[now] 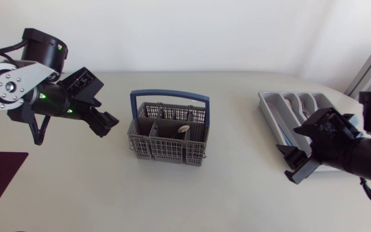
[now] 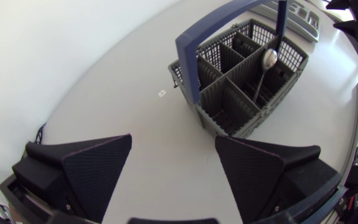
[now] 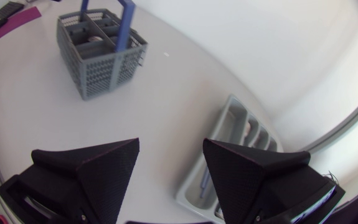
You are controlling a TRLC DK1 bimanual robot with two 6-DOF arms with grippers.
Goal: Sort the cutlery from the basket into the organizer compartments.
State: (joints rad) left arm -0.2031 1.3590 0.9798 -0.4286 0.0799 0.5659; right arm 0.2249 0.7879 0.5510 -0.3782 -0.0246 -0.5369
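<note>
Midway across the table (image 1: 237,187), a lone spoon (image 2: 269,59) stands in the grey basket (image 1: 166,151); left gripper (image 2: 172,140) and right gripper (image 3: 171,143) both spread wide, empty; organizer (image 1: 272,111) far right.

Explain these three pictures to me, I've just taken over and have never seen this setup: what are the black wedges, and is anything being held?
The wide picture looks down on a table with two robot arms. The other two come from a camera on each arm's wrist, and the black wedges there are that arm's own gripper fingers. On the table stand a grey basket with a blue handle, a spoon showing inside it, and a grey organizer. The left gripper and right gripper are both open, holding nothing.
</note>
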